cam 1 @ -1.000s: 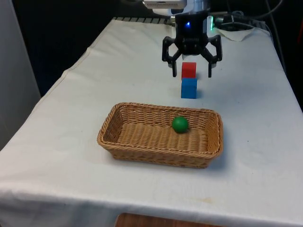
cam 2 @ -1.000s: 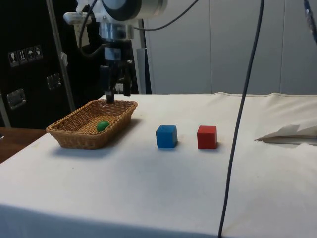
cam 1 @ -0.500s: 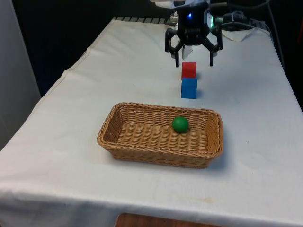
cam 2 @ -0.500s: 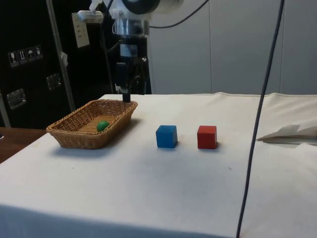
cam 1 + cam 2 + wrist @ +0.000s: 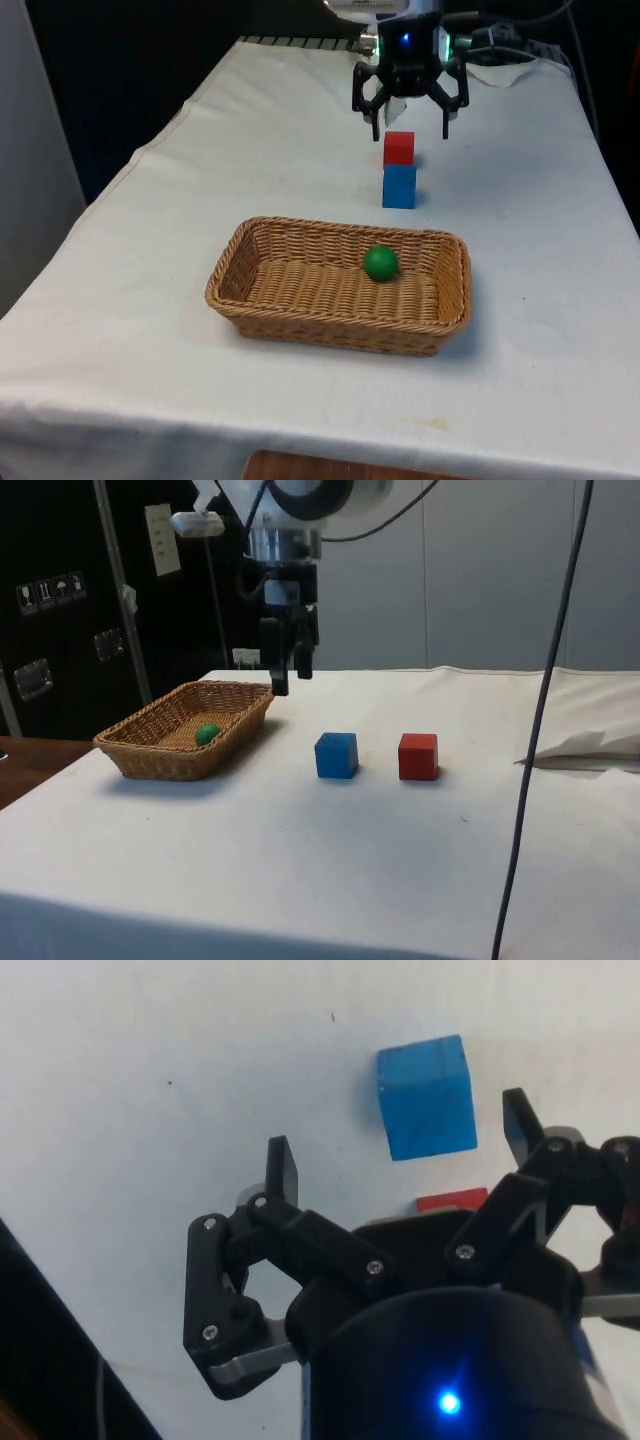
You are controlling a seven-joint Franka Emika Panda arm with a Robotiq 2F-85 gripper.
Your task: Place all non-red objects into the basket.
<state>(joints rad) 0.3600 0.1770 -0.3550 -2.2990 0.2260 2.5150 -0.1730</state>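
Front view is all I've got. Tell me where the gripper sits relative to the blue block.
Observer: Side view puts the gripper raised above the cloth, between the basket and the blue block, not over it.
Operator: Report the gap between the blocks.
Observer: The blue block and red block stand apart, with bare cloth between them.
Operator: Confirm the grip.
Observer: Wrist view shows the fingers spread, holding nothing.

white tablecloth [image 5: 200, 200], dark cabinets [image 5: 60, 610], grey wall [image 5: 480, 570]
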